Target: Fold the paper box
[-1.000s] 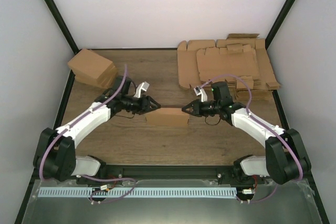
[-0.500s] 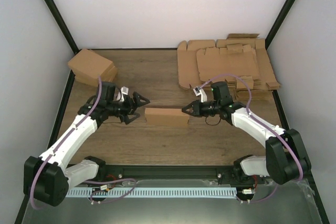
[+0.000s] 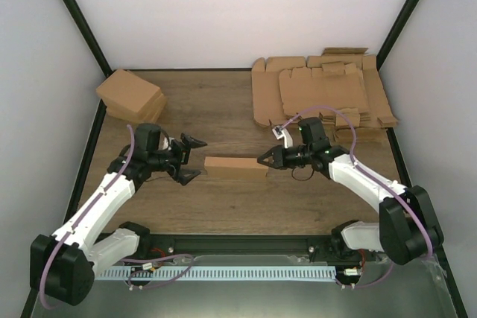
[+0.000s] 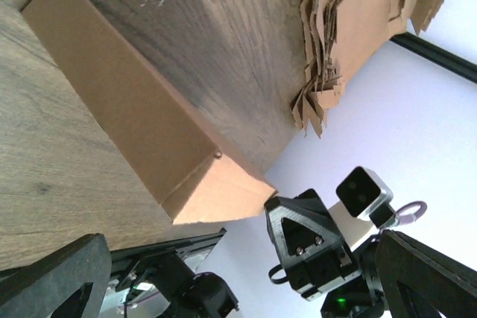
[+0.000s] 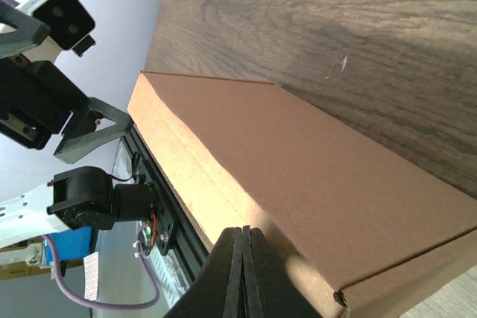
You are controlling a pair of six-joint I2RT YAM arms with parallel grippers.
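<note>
- Bare bench (image 3: 223, 109) all round the paper box (image 3: 235, 167), mid-bench; flat sheets (image 3: 320, 94) and cartons (image 3: 132, 96) well apart at far corners.
- Left fingers (image 3: 194, 141) spread wide, just off its left end.
- Right fingers (image 3: 264, 159) pinched shut against its right end.

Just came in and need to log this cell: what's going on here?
Two robot arms are working on a folded brown cardboard paper box lying mid-table. The left gripper stands open just off its left end; the right gripper is shut, tip at its right end. At the back lie flat cardboard sheets and folded brown cartons.
</note>
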